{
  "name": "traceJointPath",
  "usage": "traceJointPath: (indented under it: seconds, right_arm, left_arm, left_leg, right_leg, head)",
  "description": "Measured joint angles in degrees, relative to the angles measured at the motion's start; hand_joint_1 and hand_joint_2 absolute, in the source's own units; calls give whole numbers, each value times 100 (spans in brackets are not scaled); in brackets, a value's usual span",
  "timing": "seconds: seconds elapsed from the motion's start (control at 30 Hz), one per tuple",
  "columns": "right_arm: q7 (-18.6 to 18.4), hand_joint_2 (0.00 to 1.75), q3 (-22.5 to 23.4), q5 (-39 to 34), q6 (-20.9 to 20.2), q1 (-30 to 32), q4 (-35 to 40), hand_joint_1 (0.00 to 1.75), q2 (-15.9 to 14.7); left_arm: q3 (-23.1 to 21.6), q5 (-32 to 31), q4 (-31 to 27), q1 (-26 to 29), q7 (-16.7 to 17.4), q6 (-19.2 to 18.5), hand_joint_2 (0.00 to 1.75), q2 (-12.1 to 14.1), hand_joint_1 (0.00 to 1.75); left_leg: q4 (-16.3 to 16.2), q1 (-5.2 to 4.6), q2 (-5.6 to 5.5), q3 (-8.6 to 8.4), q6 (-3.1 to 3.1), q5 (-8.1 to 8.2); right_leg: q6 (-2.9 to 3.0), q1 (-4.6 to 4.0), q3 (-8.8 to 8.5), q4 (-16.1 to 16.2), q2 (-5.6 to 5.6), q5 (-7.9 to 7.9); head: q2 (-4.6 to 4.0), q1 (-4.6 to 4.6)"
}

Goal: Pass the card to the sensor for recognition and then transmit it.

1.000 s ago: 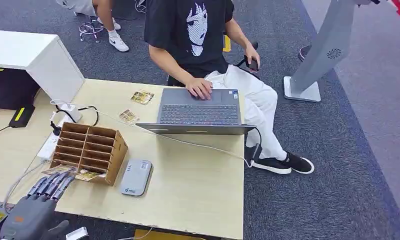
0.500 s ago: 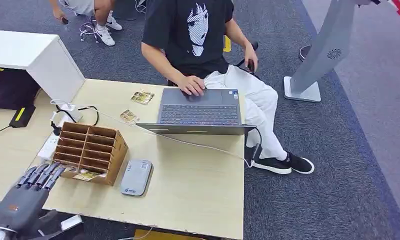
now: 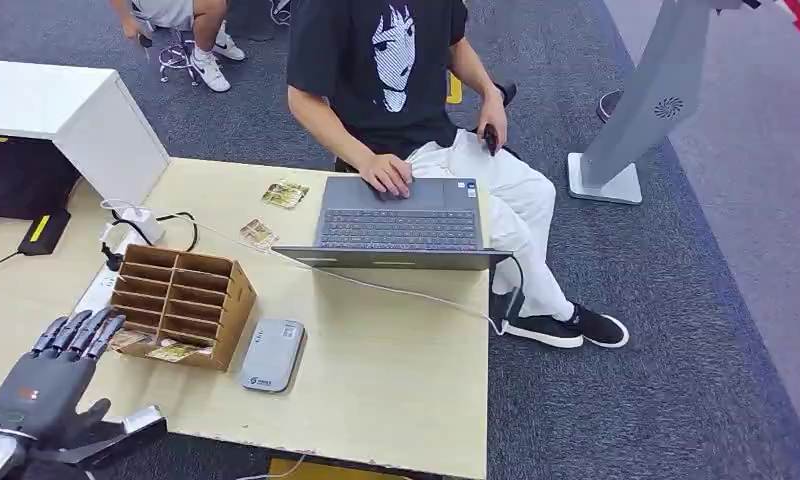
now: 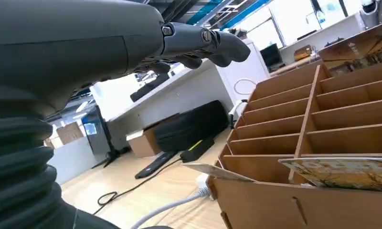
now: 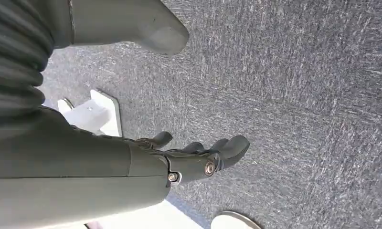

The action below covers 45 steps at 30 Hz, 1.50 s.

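We see the left hand (image 3: 44, 378), fingers spread and holding nothing, just left of the wooden organizer (image 3: 181, 302), where a card (image 3: 176, 351) rests in the near slot. The sensor (image 3: 273, 353) lies right of it. The right hand (image 5: 132, 167) hangs empty, fingers loosely apart.

I see a wooden table (image 3: 396, 380): card organizer (image 3: 181, 291), grey sensor (image 3: 273, 354) beside it, laptop (image 3: 401, 222) beyond, loose cards (image 3: 285, 194).
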<state>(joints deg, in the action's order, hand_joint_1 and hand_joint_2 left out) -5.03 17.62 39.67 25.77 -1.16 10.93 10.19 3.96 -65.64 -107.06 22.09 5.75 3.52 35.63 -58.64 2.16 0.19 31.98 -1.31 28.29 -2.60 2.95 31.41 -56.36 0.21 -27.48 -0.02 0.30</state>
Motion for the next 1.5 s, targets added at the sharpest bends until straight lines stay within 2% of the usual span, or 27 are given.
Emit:
traceJointPath:
  seconds: [0.27,0.5,0.73,1.1,1.5]
  right_arm:
    - [54,175,13,55,-20,-24,0,0,2]
    - [83,175,13,151,-50,-51,0,0,11]
    - [87,175,13,214,-72,-62,0,0,11]
    - [98,175,15,195,-72,-70,0,0,11]
    - [151,175,68,125,-77,-70,0,0,22]
  left_arm:
    - [-35,-177,337,-369,-240,165,175,-232,0]
    - [-188,-352,764,-736,-453,608,175,-630,0]
    - [-394,-420,1135,-1001,-509,645,175,-944,0]
    - [-474,-424,1340,-1080,-509,682,175,-1115,0]
    - [-531,-411,1351,-1128,-509,675,175,-1121,0]
  left_leg:
    - [0,0,0,-2,0,0]
    - [0,-1,0,-2,0,-1]
    - [0,-1,2,-2,0,-1]
    - [0,-1,3,-2,0,-1]
    - [0,-1,3,-2,0,-1]
  right_leg:
    - [0,0,-1,0,0,1]
    - [1,1,0,0,0,2]
    - [2,1,2,0,2,3]
    - [2,1,3,0,2,3]
    - [2,1,3,0,2,3]
  head:
    - [0,-2]
    - [0,-6]
    - [0,-2]
    - [0,-2]
    - [0,-2]
